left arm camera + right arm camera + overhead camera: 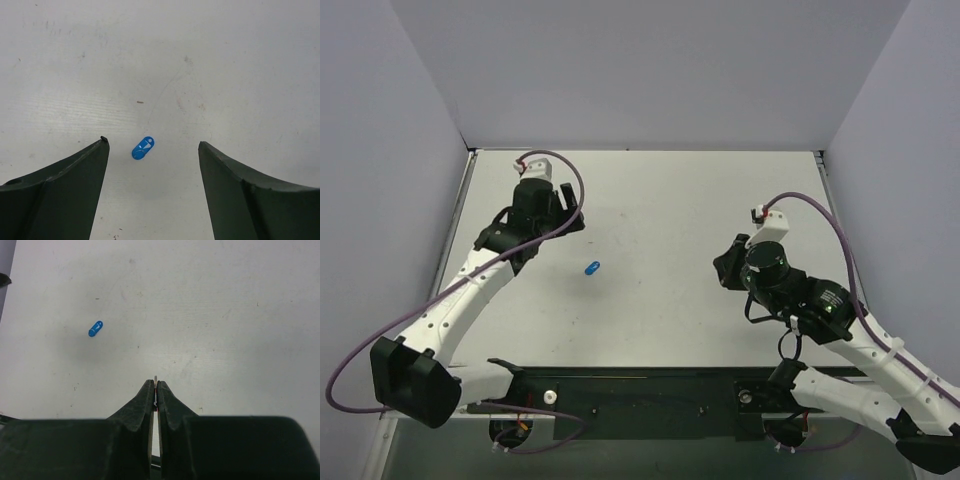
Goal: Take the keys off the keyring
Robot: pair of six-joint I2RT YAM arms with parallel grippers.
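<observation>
Keys [156, 379] were made out only as a thin grey sliver. Above the worktop [700, 200], the left claw [152, 141] was spread wide; the right claw [156, 384] was pressed together on that sliver; a blue tag [143, 147] was seen lying apart.

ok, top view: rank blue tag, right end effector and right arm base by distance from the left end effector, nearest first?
From the left end effector:
1. blue tag: close by, left of table centre.
2. right end effector: across the table, right side.
3. right arm base: near edge, bottom right.
</observation>
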